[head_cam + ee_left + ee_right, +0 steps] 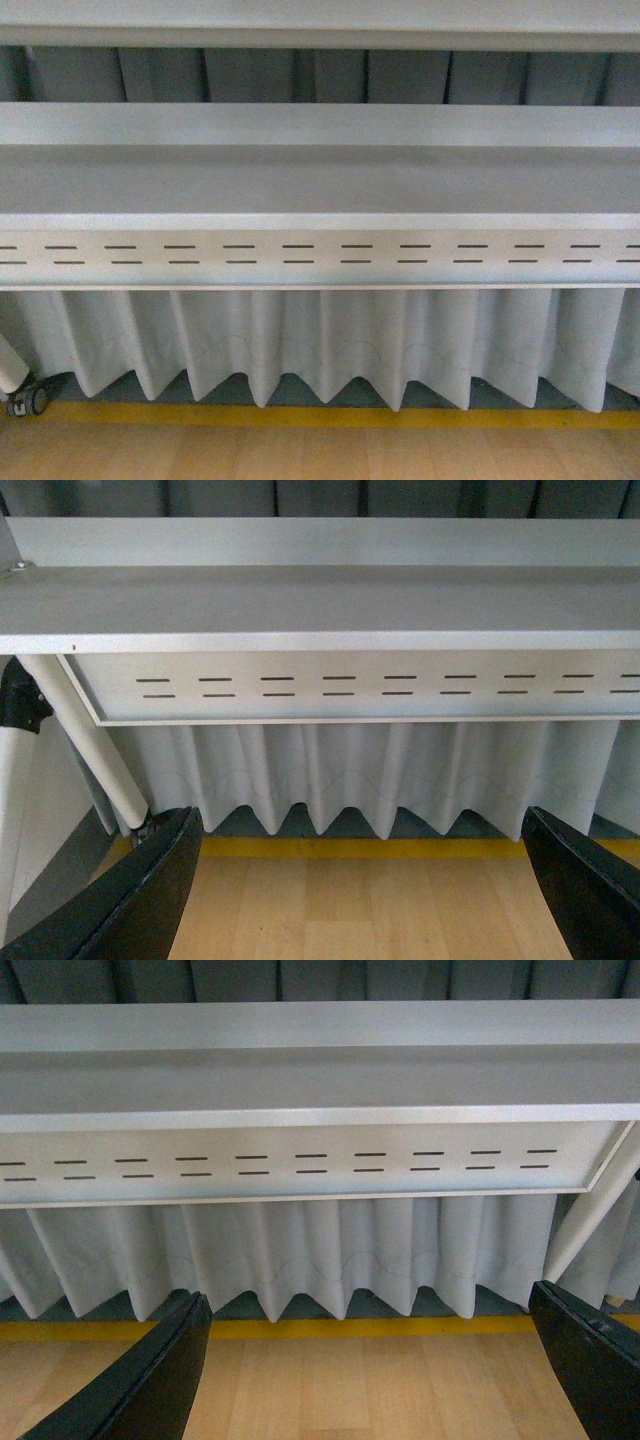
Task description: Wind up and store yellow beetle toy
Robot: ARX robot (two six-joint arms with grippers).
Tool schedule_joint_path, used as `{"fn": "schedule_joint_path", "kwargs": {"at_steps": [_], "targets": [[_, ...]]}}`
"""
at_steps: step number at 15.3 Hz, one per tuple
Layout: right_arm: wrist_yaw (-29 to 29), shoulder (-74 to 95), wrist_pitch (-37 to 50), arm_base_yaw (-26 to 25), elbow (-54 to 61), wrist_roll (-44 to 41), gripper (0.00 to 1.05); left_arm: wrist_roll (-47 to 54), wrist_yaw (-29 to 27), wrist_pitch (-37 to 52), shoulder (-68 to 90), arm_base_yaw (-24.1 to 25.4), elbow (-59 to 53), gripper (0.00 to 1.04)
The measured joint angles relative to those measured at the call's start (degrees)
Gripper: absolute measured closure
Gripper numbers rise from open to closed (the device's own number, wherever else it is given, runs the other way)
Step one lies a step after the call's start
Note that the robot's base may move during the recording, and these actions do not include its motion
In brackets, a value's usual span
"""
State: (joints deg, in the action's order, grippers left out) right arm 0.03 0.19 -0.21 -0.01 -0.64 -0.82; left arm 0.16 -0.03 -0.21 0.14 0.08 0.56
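Currently, the left gripper stands wide, its two black fingers at opposite edges of the left wrist view and holding nothing, and the right gripper stands equally wide and unloaded. All three cameras face a grey shelf with a slotted front panel; a pleated grey curtain hangs beneath it, above a yellow strip and a wooden floor. The position of the yellow beetle toy cannot be told from these views.
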Motion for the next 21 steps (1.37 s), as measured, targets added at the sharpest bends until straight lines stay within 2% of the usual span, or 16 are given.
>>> {"fn": "schedule_joint_path", "kwargs": {"at_steps": [21], "targets": [[0.0, 0.0, 0.0, 0.0, 0.0, 0.0, 0.07, 0.0, 0.0, 0.0, 0.0, 0.0, 0.0, 0.07]]}}
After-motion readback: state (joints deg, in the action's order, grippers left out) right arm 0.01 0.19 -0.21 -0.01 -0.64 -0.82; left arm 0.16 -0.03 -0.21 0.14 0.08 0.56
